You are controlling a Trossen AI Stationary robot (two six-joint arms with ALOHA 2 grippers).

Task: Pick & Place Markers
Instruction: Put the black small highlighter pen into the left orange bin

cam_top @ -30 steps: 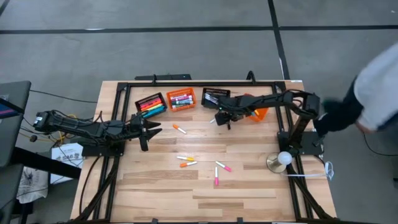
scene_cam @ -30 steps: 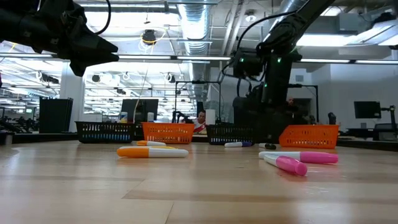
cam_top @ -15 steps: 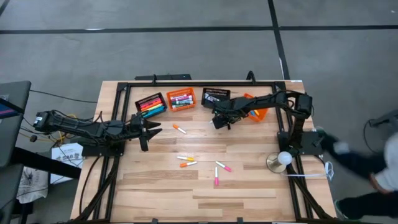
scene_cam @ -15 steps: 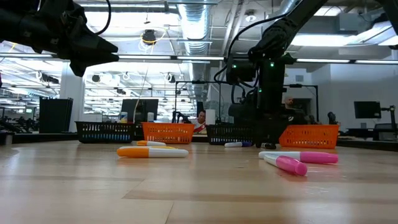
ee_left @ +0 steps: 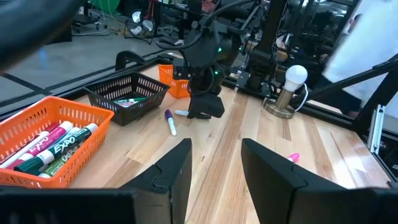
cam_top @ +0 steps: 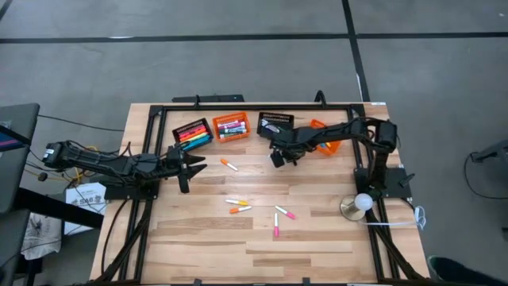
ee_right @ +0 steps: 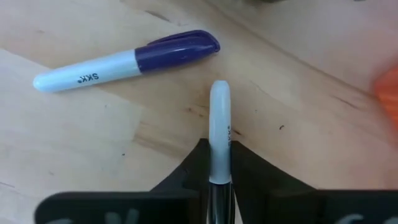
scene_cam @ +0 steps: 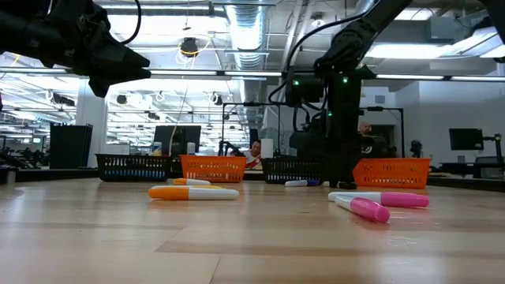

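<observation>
My right gripper (ee_right: 219,186) points down at the table's far middle (cam_top: 278,156) and is shut on a white-barrelled marker (ee_right: 219,124). A purple-capped marker (ee_right: 124,59) lies on the wood beside it (ee_left: 170,121). Several more markers lie loose: an orange-capped one (cam_top: 229,164), a yellow one, an orange one (cam_top: 238,206) and two pink ones (cam_top: 280,218). My left gripper (ee_left: 214,171) hovers open at the table's left (cam_top: 189,165), nothing between its fingers. My right gripper pinches the marker's white barrel (ee_right: 219,163) between its two fingers, where the white meets a darker part. The fingers come from above, pointing down, one on each long side. The marker lies level at the table top, its white end (ee_right: 219,90) sticking out past the fingertips.
Along the far edge stand a black basket (cam_top: 193,133) and an orange basket (cam_top: 232,126), both holding markers, then another black one (cam_top: 275,121) and an orange one (cam_top: 329,144). A lamp with a white bulb (cam_top: 361,203) stands at the right.
My right gripper has moved a little toward the table's near edge and down to the table top. A person at the table's right side has gone out of the high view.
</observation>
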